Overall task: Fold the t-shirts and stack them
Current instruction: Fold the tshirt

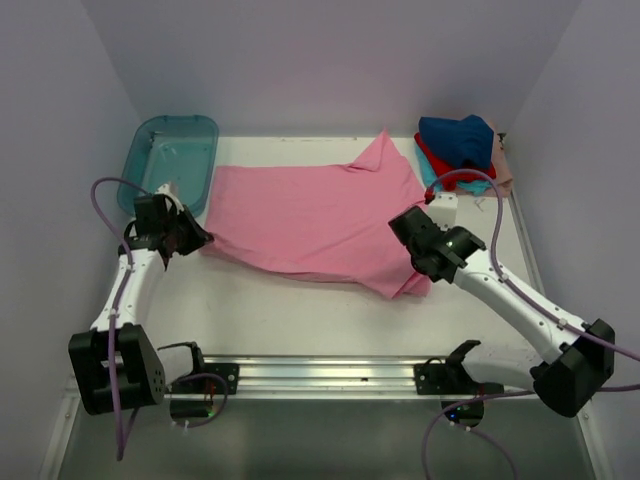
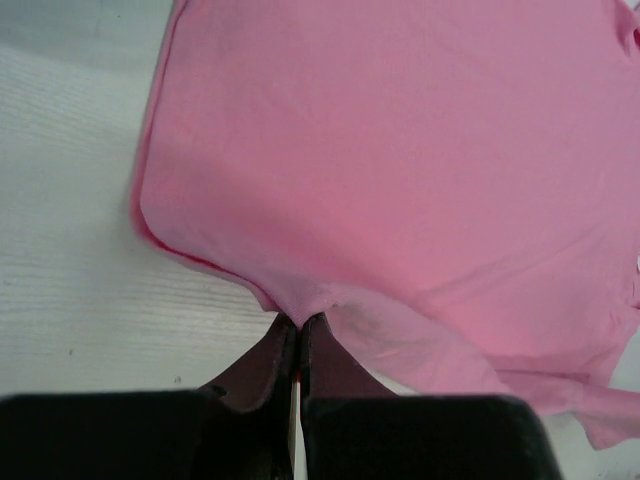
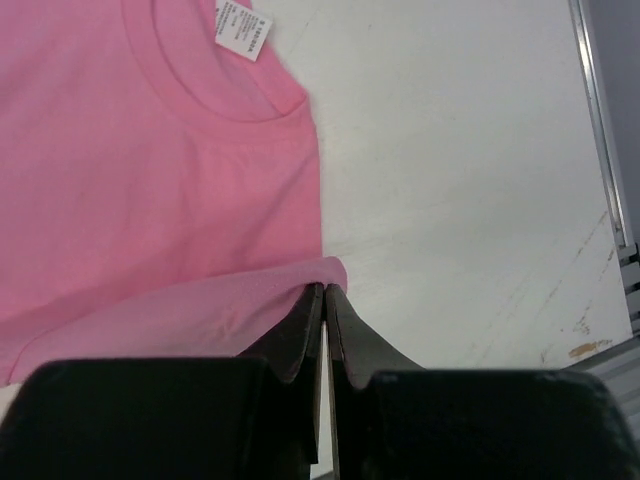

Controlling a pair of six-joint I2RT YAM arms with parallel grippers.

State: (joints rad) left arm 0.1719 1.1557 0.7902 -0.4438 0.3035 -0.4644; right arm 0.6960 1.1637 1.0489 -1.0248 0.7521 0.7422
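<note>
Pink t-shirt [image 1: 310, 215] lies spread on the table [image 1: 300, 320]. Left gripper [image 2: 298, 322] and right gripper [image 3: 325, 290] each clamp a thin edge — uneven lifting may slip the cloth free or skew the fold.

Soft, even light; blurred near foreground

At one o'clock in the top view, the navy blue cloth t-shirt [image 1: 458, 138] covers most of the red shirt [image 1: 432, 157], the teal shirt [image 1: 431, 177] and the pale peach shirt [image 1: 504, 166]; only their edges show. The print on the small white tag [image 3: 243, 30] is too small to read. Both wrist views cut off the spread pink cloth t-shirt [image 2: 400, 150] at their edges.
</note>
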